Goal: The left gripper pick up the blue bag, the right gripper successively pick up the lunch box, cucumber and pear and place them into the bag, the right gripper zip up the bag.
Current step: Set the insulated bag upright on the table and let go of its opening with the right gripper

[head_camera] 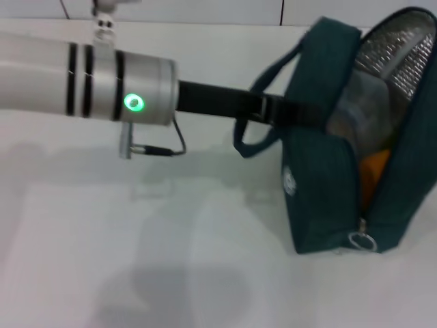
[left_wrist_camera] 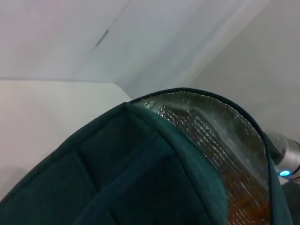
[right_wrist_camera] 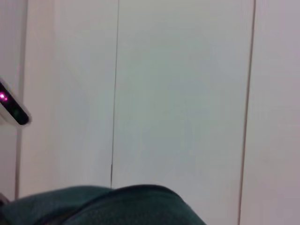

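From the head view, I am watching the left gripper (head_camera: 273, 109) reaching across the white surface (head_camera: 136, 260) to the blue bag (head_camera: 321, 191) at the right edge; its jaws are hidden among the handles, so I cannot tell their spread. The bag is gaping open, showing the lunch box (head_camera: 358, 109) and pear (head_camera: 374, 171) inside. The left wrist view is showing me teal fabric and silver lining. The right wrist view is giving me only wall and a strip of bag.

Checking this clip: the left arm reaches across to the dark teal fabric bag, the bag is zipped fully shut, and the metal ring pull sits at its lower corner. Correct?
Not quite. The dark teal fabric bag is open, not zipped shut: the head view shows its silver foil lining, a clear plastic box and a pear inside. The rest holds: the left arm reaches across to it and the metal ring pull sits at its lower corner.
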`<state>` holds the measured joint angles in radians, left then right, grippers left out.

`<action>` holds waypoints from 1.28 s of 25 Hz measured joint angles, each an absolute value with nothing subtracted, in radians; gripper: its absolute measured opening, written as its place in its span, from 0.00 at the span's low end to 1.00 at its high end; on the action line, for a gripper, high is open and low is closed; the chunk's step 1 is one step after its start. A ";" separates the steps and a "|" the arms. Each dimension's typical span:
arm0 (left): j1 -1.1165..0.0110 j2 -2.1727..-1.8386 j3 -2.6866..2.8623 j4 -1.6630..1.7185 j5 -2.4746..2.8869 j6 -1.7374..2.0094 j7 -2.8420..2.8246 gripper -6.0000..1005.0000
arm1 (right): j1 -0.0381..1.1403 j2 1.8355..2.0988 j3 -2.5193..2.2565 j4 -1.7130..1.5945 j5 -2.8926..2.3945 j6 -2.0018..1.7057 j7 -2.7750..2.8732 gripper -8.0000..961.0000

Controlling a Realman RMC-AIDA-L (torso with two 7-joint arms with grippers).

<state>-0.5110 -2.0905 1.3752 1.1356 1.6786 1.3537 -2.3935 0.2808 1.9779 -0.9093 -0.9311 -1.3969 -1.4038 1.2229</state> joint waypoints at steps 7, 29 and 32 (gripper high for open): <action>-0.506 -2.092 1.468 1.102 1.638 1.268 -2.396 0.05 | 0.285 1.970 -0.907 -0.900 -1.464 -1.376 1.236 0.10; -0.474 -2.091 1.464 1.039 1.555 1.241 -2.339 0.05 | 0.356 1.961 -0.869 -0.838 -1.496 -1.379 1.274 0.14; -0.474 -2.091 1.464 1.033 1.554 1.241 -2.333 0.05 | 0.372 1.962 -0.871 -0.808 -1.520 -1.362 1.274 0.14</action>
